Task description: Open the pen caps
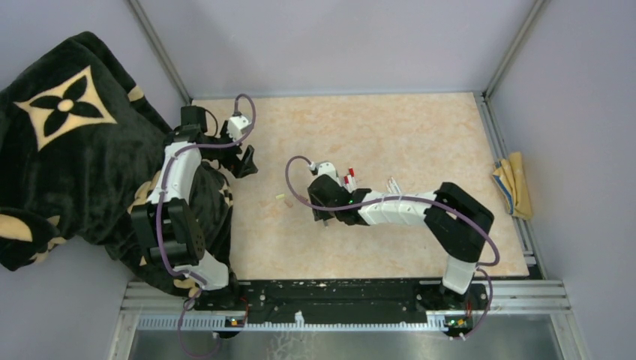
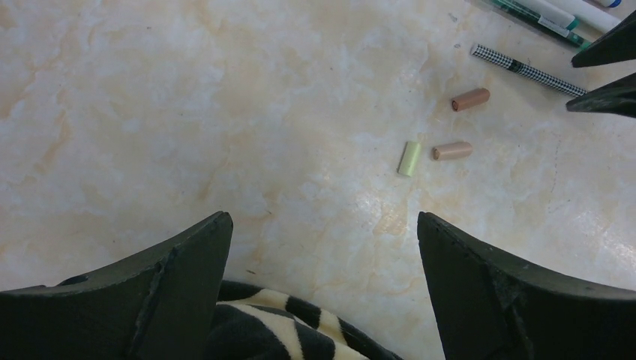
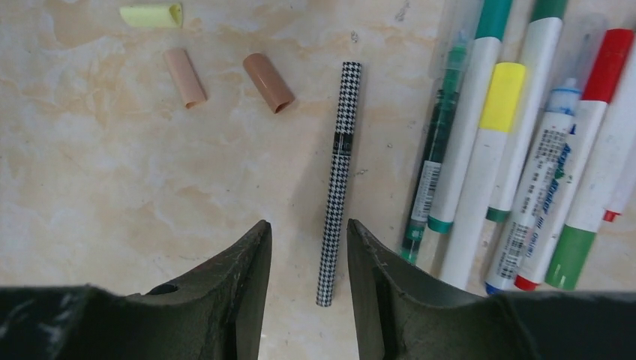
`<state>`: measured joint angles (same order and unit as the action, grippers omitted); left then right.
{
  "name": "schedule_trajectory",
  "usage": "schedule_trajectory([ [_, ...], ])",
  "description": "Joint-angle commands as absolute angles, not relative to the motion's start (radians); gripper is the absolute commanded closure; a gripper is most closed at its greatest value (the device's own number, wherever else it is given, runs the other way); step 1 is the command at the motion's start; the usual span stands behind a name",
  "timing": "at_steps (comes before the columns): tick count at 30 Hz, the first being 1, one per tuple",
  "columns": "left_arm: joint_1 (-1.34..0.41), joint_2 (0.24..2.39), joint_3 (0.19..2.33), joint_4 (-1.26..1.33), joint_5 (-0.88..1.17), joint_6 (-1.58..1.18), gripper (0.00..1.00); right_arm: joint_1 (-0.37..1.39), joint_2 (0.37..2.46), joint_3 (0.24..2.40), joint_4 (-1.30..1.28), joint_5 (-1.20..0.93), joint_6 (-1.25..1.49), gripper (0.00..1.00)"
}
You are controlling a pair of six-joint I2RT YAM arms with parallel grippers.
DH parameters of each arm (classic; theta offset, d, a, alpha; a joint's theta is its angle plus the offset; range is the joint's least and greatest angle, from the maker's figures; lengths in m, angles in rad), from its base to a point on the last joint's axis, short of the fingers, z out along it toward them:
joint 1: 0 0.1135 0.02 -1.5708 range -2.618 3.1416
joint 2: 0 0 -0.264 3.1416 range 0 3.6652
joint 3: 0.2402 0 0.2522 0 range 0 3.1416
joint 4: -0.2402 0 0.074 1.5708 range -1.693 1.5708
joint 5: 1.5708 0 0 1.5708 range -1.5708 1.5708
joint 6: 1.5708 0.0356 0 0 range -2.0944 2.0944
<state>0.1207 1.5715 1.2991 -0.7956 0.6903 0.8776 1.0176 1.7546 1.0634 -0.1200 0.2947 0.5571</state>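
**Loose pen caps beside the pen row, both pincers open**

Three pen caps lie on their sides on the marbled table (image 1: 420,127). They are a yellow-green cap (image 3: 151,15), a pale tan cap (image 3: 184,77) and a brown cap (image 3: 268,82). Each is a short plastic tube with one open end showing. They sit near one another without touching, the two tan-toned ones side by side and the yellow-green one beyond them.

Just beside the brown cap lies a slim houndstooth pen (image 3: 339,184), checked black and white, flat on the table. Its near end rests between the fingers of my right pincer (image 3: 307,225). The jaws stand parted, clear of the barrel on both sides, and grip nothing.

Further right, the other pens (image 3: 469,150) lie packed together, touching. Most have white barrels with green, yellow or red sections. One slim green pen (image 3: 431,157) carries a barcode label. A blue-printed marker (image 3: 536,195) has lettering along its barrel, too blurred to read.

My left pincer (image 2: 322,217) is spread wide with nothing between its fingers. It hangs over the table top beside a black-and-cream blanket (image 2: 285,330), well apart from the caps.
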Motion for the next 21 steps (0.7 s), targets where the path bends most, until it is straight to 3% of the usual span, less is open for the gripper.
schedule_trajectory([
  [1, 0.150, 1.574, 1.327, -0.827, 0.759, 0.867, 0.01, 1.032, 1.828, 1.146, -0.117, 0.326, 0.526, 0.60],
  [12, 0.157, 1.552, 1.316, -0.845, 0.779, 0.882, 0.01, 1.032, 1.911, 1.136, -0.124, 0.351, 0.499, 0.73],
  [19, 0.156, 1.562, 1.291, -0.917, 0.876, 0.968, 0.01, 1.032, 1.868, 1.116, -0.130, 0.356, 0.497, 1.00],
  [21, 0.151, 1.555, 1.258, -0.952, 0.926, 1.045, 0.01, 1.025, 1.828, 1.118, -0.122, 0.324, 0.490, 1.00],
])
